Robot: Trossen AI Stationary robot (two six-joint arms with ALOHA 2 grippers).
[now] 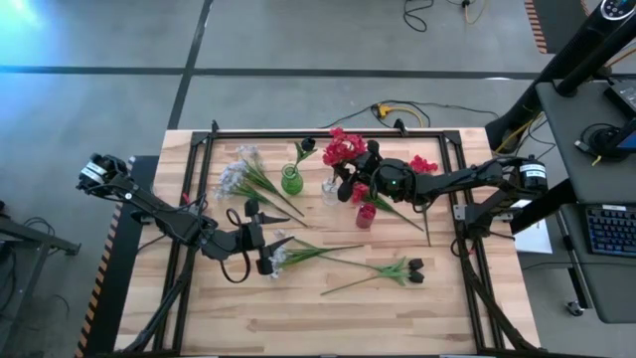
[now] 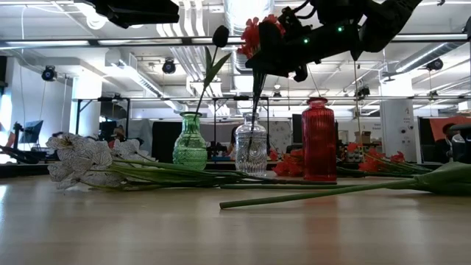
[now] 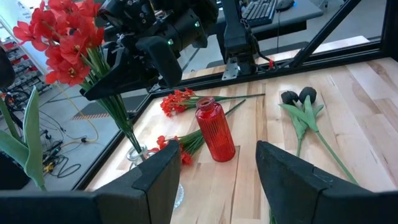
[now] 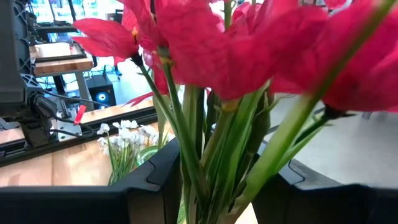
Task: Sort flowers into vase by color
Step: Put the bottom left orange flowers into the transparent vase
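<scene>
Red blossoms (image 1: 345,147); green vase (image 1: 290,180), clear vase (image 1: 330,187), red ribbed vase (image 1: 366,215); pale wood table (image 1: 298,318).

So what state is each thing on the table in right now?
Red spray: upright, stems in the clear vase, right gripper around them.
Green vase: upright, holds one dark bud.
Red vase: upright, empty.
White sprays: lying flat.
Left gripper: open, empty.

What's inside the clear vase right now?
A red spray stands in the clear vase, its stems between the right hand's fingers. The vase's bottom is visible from above.
</scene>
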